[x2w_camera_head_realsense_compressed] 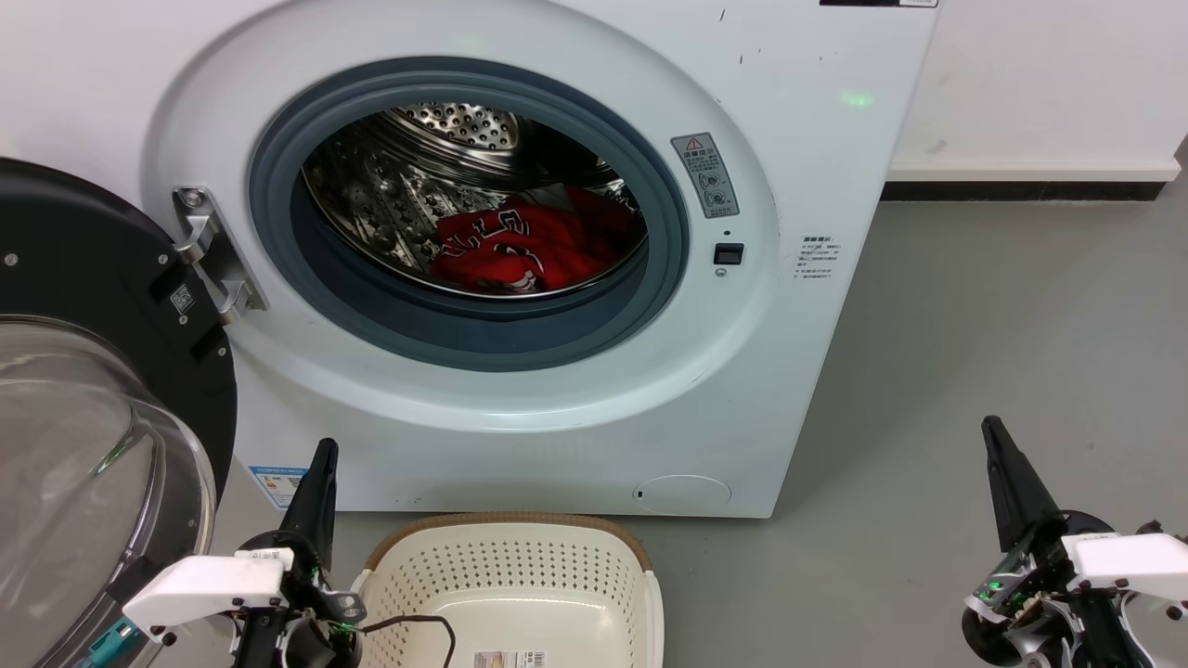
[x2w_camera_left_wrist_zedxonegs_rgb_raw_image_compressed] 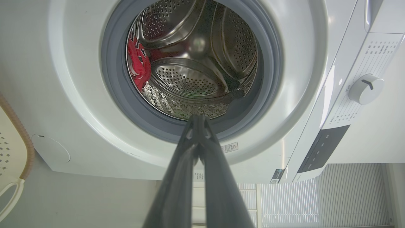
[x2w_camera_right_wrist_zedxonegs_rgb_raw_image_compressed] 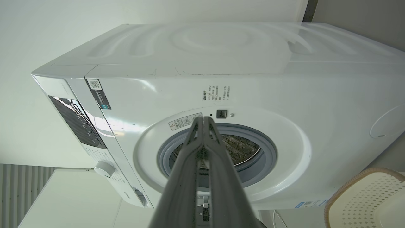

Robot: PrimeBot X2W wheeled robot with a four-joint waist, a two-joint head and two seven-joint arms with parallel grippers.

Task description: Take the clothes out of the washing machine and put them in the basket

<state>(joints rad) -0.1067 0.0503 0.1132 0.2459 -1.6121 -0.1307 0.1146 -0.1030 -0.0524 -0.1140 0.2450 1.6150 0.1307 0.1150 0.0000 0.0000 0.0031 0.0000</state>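
Red clothes (x2w_camera_head_realsense_compressed: 529, 246) with white and black lettering lie at the bottom of the steel drum of the white washing machine (x2w_camera_head_realsense_compressed: 789, 139); the left wrist view catches them as a red patch (x2w_camera_left_wrist_zedxonegs_rgb_raw_image_compressed: 139, 65) at the drum's left. The cream basket (x2w_camera_head_realsense_compressed: 510, 557) with a brown rim stands on the floor right before the washer and holds nothing but a label. My left gripper (x2w_camera_head_realsense_compressed: 322, 455) is shut and empty at the basket's left, well below the porthole. My right gripper (x2w_camera_head_realsense_compressed: 995, 431) is shut and empty, far right over the floor. Both wrist views show fingertips pressed together (x2w_camera_left_wrist_zedxonegs_rgb_raw_image_compressed: 197, 117) (x2w_camera_right_wrist_zedxonegs_rgb_raw_image_compressed: 204, 119).
The washer's black-framed glass door (x2w_camera_head_realsense_compressed: 93, 408) stands swung open at the left, close beside my left arm. Grey floor (x2w_camera_head_realsense_compressed: 974, 353) lies right of the machine, and a white wall with a dark skirting (x2w_camera_head_realsense_compressed: 1021, 190) runs behind. A thin black cable (x2w_camera_head_realsense_compressed: 418, 623) hangs over the basket.
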